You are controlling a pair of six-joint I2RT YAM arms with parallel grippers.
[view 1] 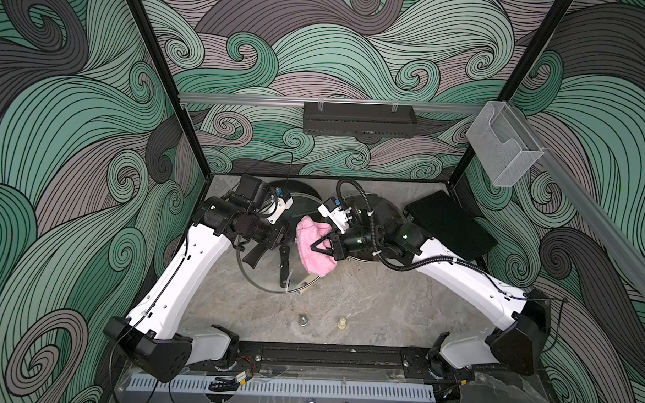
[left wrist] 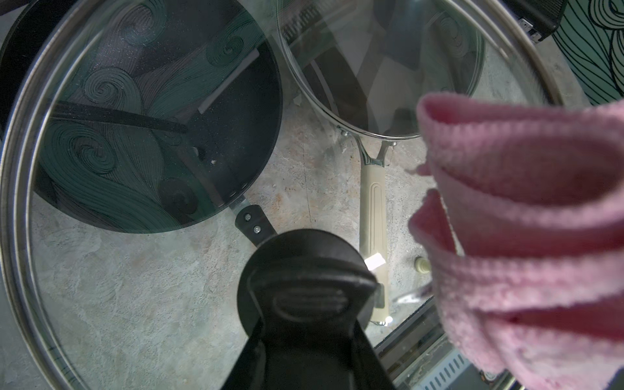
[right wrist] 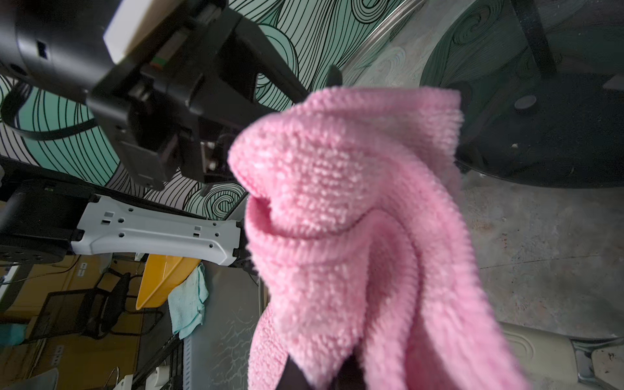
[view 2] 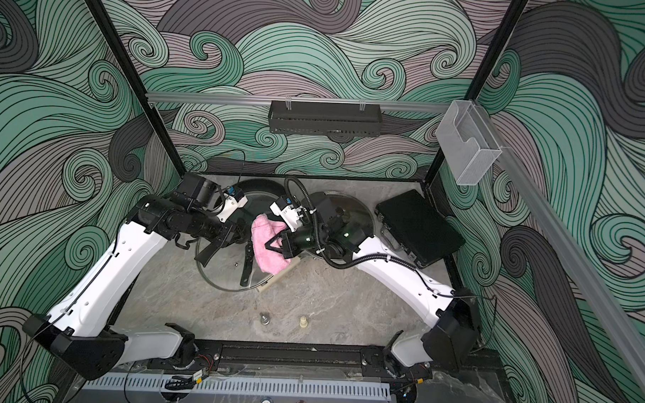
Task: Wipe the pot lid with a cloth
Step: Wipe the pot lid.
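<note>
1. My left hand is pressed together on the black plastic knob of the round glass pot lid with a steel rim. It holds the lid clear of the desk, above the handle of the black frying pan.
2. My right hand pinches the soft pink microfibre cloth, bunched. The cloth hangs at the lid's edge, on the near side of that pan. I cannot tell whether it touches the glass.
3. I judge the lid rigid, fairly heavy, slick and breakable. Held only by the knob, it may swivel under a push, so light strokes suit it.
4. The cloth looks light and limp. Gripping a gathered fold leaves a loose pad to press flat.
</note>
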